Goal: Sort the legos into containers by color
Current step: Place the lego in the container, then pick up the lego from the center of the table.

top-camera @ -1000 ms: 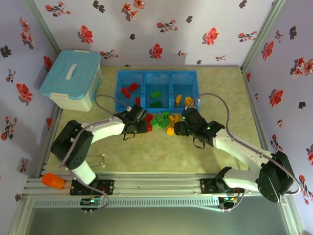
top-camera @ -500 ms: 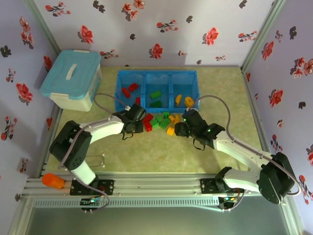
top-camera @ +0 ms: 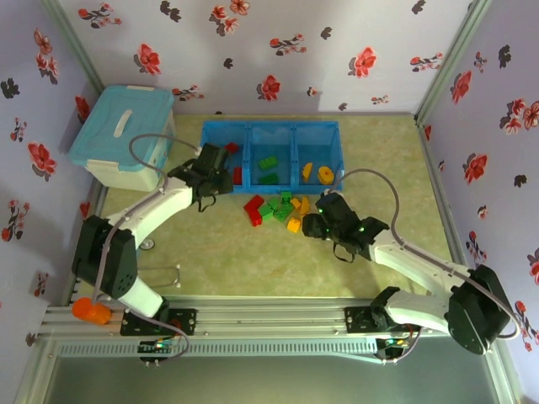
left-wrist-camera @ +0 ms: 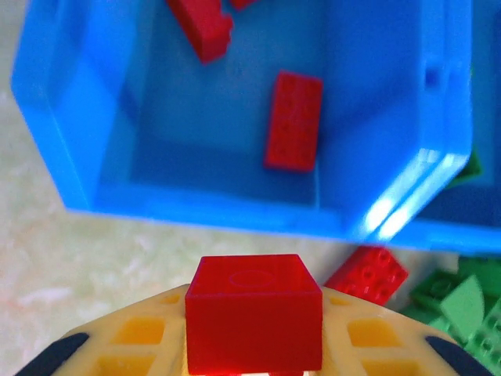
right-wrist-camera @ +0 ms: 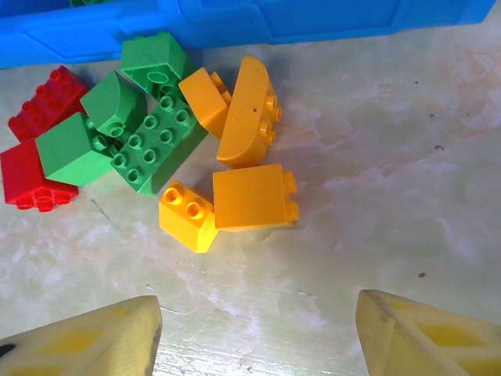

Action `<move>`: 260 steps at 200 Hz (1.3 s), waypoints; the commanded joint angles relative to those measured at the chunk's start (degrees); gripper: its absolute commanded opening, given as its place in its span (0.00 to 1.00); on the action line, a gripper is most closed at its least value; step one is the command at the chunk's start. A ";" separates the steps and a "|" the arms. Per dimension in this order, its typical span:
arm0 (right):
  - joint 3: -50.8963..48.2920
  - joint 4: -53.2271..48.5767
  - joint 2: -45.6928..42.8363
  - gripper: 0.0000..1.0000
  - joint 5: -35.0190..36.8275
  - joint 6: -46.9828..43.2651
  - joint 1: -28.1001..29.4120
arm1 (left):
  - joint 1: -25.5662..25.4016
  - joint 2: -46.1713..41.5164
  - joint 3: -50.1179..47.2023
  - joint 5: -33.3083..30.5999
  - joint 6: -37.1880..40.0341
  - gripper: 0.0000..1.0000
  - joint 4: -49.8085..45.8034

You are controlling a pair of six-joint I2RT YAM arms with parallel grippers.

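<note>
Left hand [left-wrist-camera: 252, 354] partly behind red brick [left-wrist-camera: 254, 309]

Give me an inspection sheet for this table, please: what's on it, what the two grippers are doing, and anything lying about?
Surface: pale green marbled table; nothing spilled that I can see.
Job's things: blue tray with red, green and yellow legos in separate compartments; loose legos piled in front of it.
Clutter: lidded tub at back left; orange object on the near rail.
Grippers: left gripper shut on a red brick, by the tray's red compartment; right gripper open above the loose legos.
Cables: a grey cable loops over each arm.
Surroundings: floral walls on three sides.
</note>
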 commanded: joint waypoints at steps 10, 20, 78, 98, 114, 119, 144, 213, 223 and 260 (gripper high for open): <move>-1.09 -1.63 -3.80 0.67 1.01 1.29 0.34 | 4.00 7.85 9.86 2.73 3.70 0.29 -3.01; -1.20 -2.38 -4.80 0.67 1.39 1.31 0.34 | 4.82 10.45 12.83 3.34 4.20 0.37 -3.72; -4.22 -4.00 -11.25 0.67 3.11 2.15 0.34 | 0.86 9.49 9.81 2.47 2.09 0.86 -1.21; -4.68 -4.14 -11.66 0.67 3.19 2.09 0.34 | -1.73 6.40 4.53 1.78 0.27 0.83 1.03; -4.60 -4.05 -11.28 0.67 3.13 1.91 0.34 | -4.42 4.11 0.75 0.49 -1.54 0.82 1.64; -4.65 -3.92 -10.97 0.67 3.16 1.92 0.34 | -5.35 3.47 -0.21 -0.07 -2.08 0.81 1.65; -4.60 -2.19 -9.32 0.67 2.33 2.24 0.34 | -10.39 1.19 -3.78 -2.06 -4.39 0.80 0.99; -3.04 -0.25 -5.20 0.66 0.01 2.40 0.34 | -15.86 4.86 -7.04 0.66 -8.93 0.73 4.07; -3.09 -0.63 -5.61 0.66 0.25 2.42 0.34 | -15.87 5.57 -7.15 0.90 -9.25 0.69 4.69; -4.00 -1.49 -7.47 0.66 1.23 2.52 0.34 | -15.49 7.84 -6.72 2.27 -9.60 0.63 6.39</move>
